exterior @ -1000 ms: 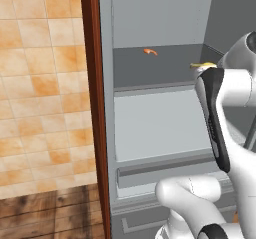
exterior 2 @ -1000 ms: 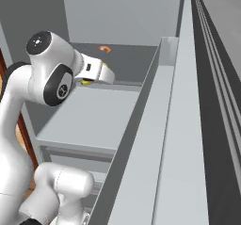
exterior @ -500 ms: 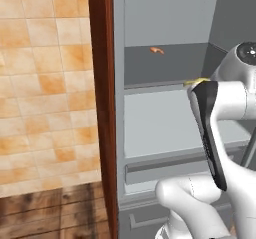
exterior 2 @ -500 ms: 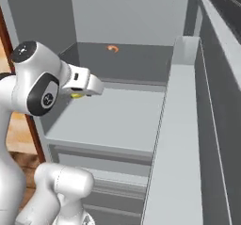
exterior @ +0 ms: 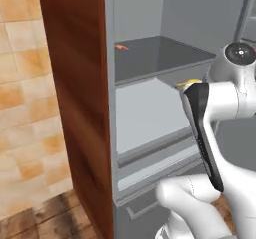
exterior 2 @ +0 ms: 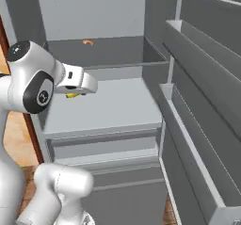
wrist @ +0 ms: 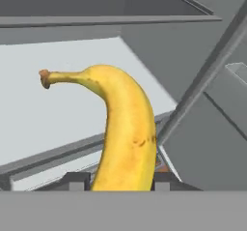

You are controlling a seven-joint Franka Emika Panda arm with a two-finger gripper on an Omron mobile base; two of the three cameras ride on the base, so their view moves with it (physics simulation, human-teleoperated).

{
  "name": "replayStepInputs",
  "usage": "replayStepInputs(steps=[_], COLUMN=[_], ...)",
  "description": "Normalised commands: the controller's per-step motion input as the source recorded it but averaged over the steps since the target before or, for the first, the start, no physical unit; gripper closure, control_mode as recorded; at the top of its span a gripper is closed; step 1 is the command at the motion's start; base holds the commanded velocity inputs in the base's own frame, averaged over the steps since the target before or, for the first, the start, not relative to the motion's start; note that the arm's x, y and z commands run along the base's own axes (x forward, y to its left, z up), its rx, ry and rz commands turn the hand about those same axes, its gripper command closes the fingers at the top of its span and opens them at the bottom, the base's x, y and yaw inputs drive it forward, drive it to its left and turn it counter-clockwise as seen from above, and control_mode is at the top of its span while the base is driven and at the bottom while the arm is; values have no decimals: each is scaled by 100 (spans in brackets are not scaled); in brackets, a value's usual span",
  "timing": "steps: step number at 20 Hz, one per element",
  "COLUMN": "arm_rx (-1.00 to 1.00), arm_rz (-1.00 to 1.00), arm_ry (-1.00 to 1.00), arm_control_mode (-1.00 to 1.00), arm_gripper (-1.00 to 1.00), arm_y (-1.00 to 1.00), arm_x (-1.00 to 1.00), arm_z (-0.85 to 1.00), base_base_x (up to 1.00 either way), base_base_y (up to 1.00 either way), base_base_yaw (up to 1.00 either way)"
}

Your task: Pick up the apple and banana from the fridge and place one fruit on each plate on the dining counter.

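Grey fridge interior takes up most of each base view, its door swung open at the right with two door bins in sight, and its brown wooden side panel stands against tan wall tiles. Both base views have swung since a second ago, so the whole scene sits differently: the side panel now looms larger on the left, which is the camera moving, not the fridge. A dark upper shelf and a pale lower shelf are visible, with drawers below. One small orange item lies at the back of the upper shelf, as before. One banana is present, pinched between the two fingertips of the end effector, which is narrowed onto its lower end; the fruit stands up with its stem tip curving left, over the front of the lower shelf. From the right base camera a sliver of yellow peeks under the hand.
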Motion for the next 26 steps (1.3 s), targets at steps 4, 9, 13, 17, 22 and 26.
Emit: replayStepInputs(steps=[4, 9, 13, 17, 22, 26], arm_rx=[0, 0, 0, 0, 0, 0], arm_rz=[0, 0, 0, 0, 0, 0], arm_ry=[0, 0, 0, 0, 0, 0], arm_control_mode=[100, 100, 100, 100, 100, 100], arm_gripper=[100, 100, 100, 100, 100, 100], arm_y=[0, 0, 0, 0, 0, 0], arm_x=[0, 0, 0, 0, 0, 0], arm_z=[0, 0, 0, 0, 0, 0], base_base_x=[-62, -78, -90, -95, -100, -100], base_base_y=[25, 35, 27, 12, 2, -4], base_base_yaw=[-79, -69, -58, -52, -45, -40])
